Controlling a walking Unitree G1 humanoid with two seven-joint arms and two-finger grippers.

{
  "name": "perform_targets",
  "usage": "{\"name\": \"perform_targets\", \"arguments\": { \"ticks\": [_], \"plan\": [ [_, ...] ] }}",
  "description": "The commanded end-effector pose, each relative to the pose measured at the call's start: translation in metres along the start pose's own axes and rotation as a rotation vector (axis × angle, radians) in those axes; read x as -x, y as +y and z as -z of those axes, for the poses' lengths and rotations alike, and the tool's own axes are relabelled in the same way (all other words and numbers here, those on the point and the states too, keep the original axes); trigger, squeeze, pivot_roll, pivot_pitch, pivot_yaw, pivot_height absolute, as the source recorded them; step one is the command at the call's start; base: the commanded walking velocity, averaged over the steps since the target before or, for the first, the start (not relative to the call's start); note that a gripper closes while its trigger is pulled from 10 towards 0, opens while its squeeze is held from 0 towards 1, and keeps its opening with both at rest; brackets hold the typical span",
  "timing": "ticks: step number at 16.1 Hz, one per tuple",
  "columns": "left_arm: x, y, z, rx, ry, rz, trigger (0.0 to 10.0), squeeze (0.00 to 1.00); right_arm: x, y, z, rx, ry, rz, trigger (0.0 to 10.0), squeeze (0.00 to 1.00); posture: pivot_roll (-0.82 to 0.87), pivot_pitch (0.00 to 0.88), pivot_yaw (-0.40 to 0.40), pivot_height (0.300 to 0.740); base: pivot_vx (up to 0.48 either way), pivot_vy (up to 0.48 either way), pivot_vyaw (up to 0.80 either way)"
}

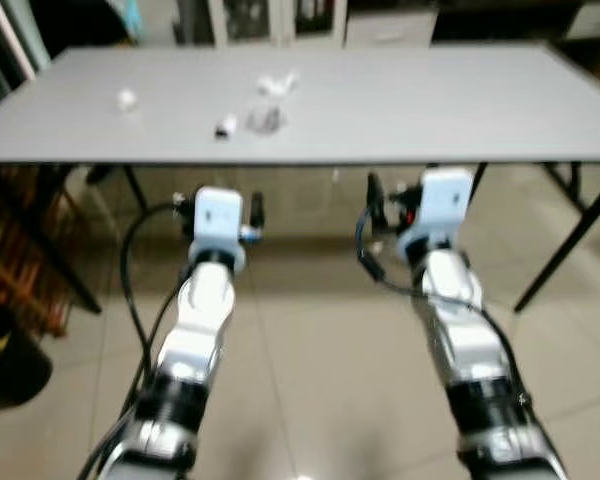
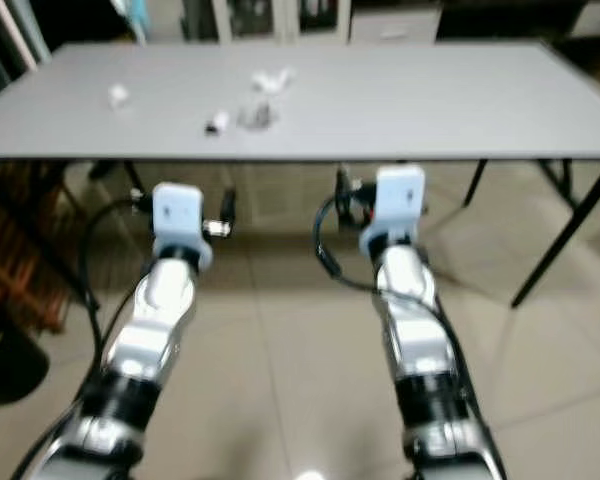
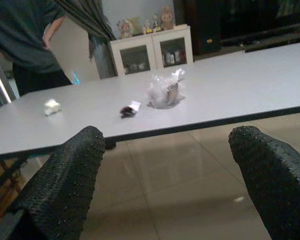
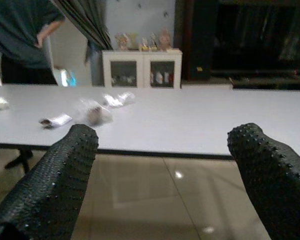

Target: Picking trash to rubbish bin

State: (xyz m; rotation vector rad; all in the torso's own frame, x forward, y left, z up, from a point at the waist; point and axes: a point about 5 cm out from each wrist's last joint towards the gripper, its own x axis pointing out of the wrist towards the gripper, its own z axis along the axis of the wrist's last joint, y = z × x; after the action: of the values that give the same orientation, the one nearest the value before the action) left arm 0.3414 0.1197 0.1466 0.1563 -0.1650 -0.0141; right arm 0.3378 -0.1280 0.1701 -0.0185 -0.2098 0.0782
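From the head camera, the scraps of trash (image 1: 265, 118) lie on the grey table (image 1: 430, 110), ahead of both grippers, nearer the left gripper (image 1: 220, 205) than the right gripper (image 1: 420, 200). The left wrist view shows its fingers (image 3: 65, 185) spread wide, empty, the clear wrapper (image 3: 163, 93) straight ahead. Right wrist view: also open, trash off to one side (farther).

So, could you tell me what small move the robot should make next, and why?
Probably step forward to the table. Both tools, left and right, are open and held above and short of its near edge, while the clear wrapper and other scraps lie further in on top, likely beyond reach.
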Motion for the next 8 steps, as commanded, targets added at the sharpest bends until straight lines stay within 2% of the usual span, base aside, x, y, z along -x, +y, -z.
{"name": "perform_targets", "arguments": {
  "ticks": [1, 8],
  "plan": [
    [-0.0019, 0.0022, -0.0035, -0.006, -0.008, -0.004, 10.0, 0.00, -0.0018, 0.0021, -0.0055, -0.005, -0.013, -0.007, 10.0, 0.00, -0.04, 0.071, 0.015, 0.740, 0.394, 0.000, 0.00],
    [-0.0028, 0.0018, -0.0048, -0.010, -0.008, -0.001, 10.0, 0.00, -0.0011, 0.0038, -0.0046, -0.012, -0.006, -0.013, 10.0, 0.00, -0.03, 0.073, 0.018, 0.740, 0.396, 0.000, 0.00]
  ]
}}
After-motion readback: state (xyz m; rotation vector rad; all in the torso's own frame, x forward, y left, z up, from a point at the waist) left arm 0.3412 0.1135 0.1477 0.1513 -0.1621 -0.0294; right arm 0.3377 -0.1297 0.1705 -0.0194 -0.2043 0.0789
